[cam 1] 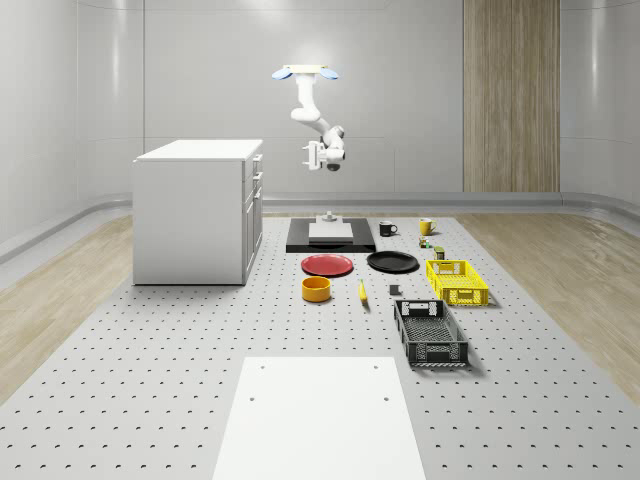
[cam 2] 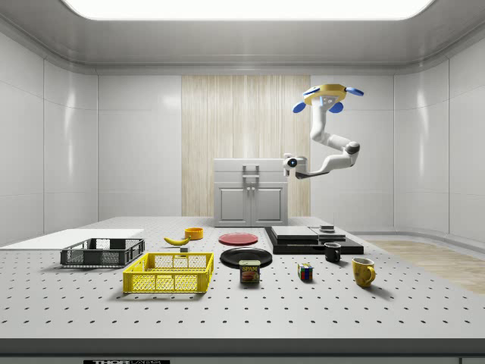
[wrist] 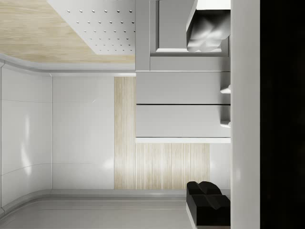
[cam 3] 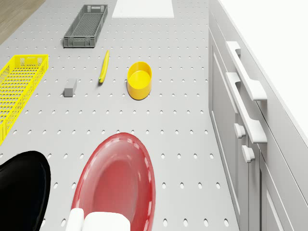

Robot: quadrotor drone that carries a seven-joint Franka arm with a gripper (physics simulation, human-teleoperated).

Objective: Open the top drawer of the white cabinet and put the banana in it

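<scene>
**Drone hovers, drawers all shut**

Can reads "SPAM". Perforated grey counter, white walls w/ wood panel. Drone hovers above black slab, beside white cabinet. Gripper fingers apart, airborne. Banana on counter beside yellow bowl.

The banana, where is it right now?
The banana lies on the table in the whole-scene view, between the yellow bowl on its left and a small grey block on its right.

The white cabinet runs off the drone view's edge, its drawer fronts only partly seen; the red plate and black plate are cropped there too. In the whole-scene view, the banana is a thin sliver
</scene>
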